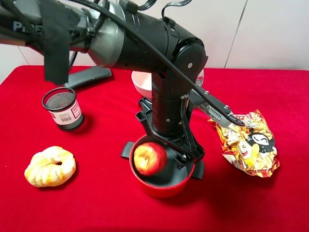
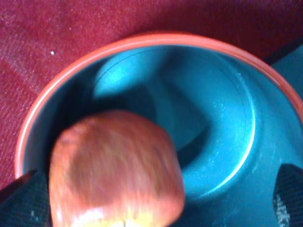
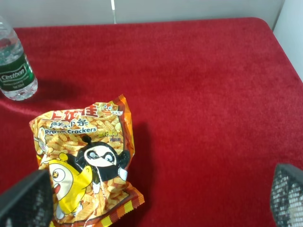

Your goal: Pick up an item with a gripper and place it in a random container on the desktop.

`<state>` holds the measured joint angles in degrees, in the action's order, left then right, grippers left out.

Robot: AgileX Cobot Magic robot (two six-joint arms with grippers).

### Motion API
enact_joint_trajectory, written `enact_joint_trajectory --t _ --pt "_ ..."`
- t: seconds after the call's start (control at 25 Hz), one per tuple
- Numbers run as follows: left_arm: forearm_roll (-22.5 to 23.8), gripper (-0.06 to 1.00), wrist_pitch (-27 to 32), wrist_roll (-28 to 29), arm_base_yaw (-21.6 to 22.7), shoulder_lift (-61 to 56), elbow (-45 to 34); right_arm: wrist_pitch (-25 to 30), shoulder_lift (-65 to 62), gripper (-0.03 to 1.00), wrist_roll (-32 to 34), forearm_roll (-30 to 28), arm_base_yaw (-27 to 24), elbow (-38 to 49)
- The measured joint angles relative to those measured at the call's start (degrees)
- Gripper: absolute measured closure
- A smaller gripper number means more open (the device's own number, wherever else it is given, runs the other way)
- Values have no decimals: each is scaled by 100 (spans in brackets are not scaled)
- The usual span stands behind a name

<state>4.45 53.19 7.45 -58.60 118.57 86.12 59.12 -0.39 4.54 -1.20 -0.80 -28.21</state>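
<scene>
The red apple (image 1: 149,158) is inside the red pot (image 1: 161,189) on the red desktop (image 1: 106,208), low against the pot's left inner wall. My left gripper (image 1: 169,151) hangs straight over the pot with its jaws spread wide. In the left wrist view the blurred apple (image 2: 116,170) lies next to one fingertip (image 2: 23,201), the other fingertip (image 2: 289,194) is far from it, and the pot's rim (image 2: 142,40) and dark inside fill the picture. My right gripper (image 3: 156,198) is open and empty above the cloth.
A snack bag (image 1: 248,145) lies right of the pot, also in the right wrist view (image 3: 87,156). A black mesh cup (image 1: 63,108) and a bread roll (image 1: 50,166) are at the left. A pale bowl (image 1: 141,82) and a water bottle (image 3: 14,66) stand behind.
</scene>
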Motion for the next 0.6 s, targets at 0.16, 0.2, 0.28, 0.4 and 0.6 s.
enact_joint_trajectory --t 0.16,0.2,0.28,0.4,0.6 --pt "-6 1 147 8 0 0 115 0 0 27 0 0 0 0" --pt "-6 1 207 14 0 0 183 0 0 27 0 0 0 0" --pt "-17 1 405 24 0 0 338 0 0 27 0 0 0 0" --pt "-17 1 768 44 0 -21 571 0 0 27 0 0 0 0" --pt "-17 1 1117 44 0 -402 687 0 0 27 0 0 0 0"
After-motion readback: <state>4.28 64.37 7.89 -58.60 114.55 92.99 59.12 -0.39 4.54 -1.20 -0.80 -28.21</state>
